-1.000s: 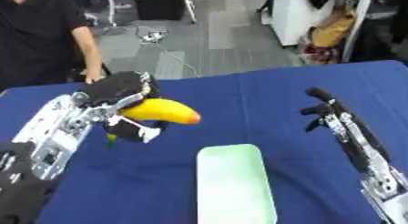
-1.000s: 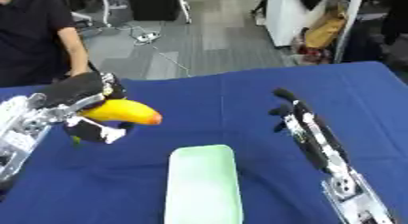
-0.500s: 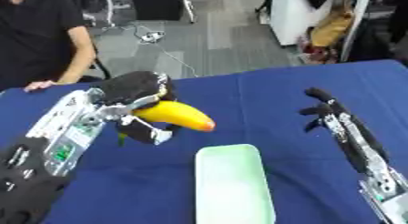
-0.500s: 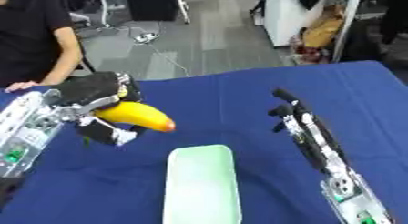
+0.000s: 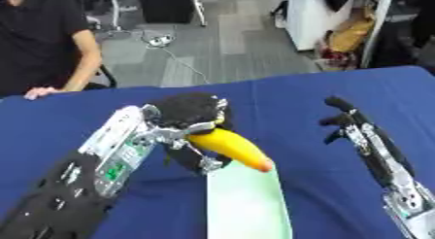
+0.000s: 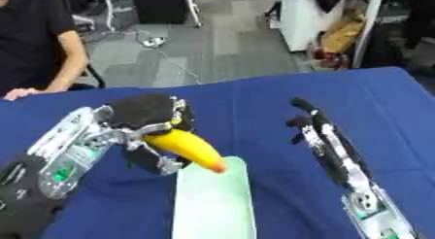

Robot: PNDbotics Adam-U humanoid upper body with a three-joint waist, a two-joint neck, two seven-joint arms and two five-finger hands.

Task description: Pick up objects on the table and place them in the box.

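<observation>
We are noting the left hand [image 5: 189,117] clutching the banana [image 5: 233,148] over the box [image 5: 246,204]'s far rim; releasing here risks it rolling out.

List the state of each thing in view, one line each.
banana: held off the table, tip over the box's far end.
left hand: shut on the banana.
right hand: open, idle, holding nothing.
box: pale green, on the blue table, nothing visible inside.

Head stereo pair, looking down — shared blue table [image 5: 280,102]
</observation>
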